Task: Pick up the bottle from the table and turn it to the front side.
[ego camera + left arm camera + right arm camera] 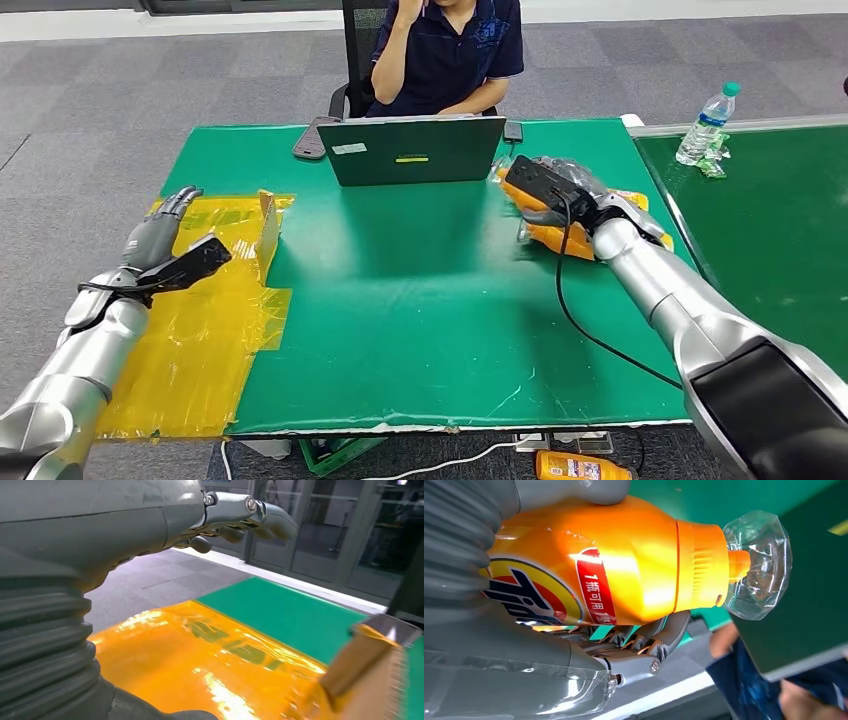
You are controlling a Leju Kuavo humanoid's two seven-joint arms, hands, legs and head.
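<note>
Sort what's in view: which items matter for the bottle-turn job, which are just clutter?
Job:
orange bottle, held in the right hand
right hand
green table

Clutter:
laptop
water bottle on the next table
yellow film under the idle left hand
phone
orange bottle on the floor

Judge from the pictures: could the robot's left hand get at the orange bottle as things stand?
Probably not. The left hand hovers open over the yellow sheet at the table's far left, while the orange bottle sits gripped in the right hand across the table, to the right of the laptop.
</note>
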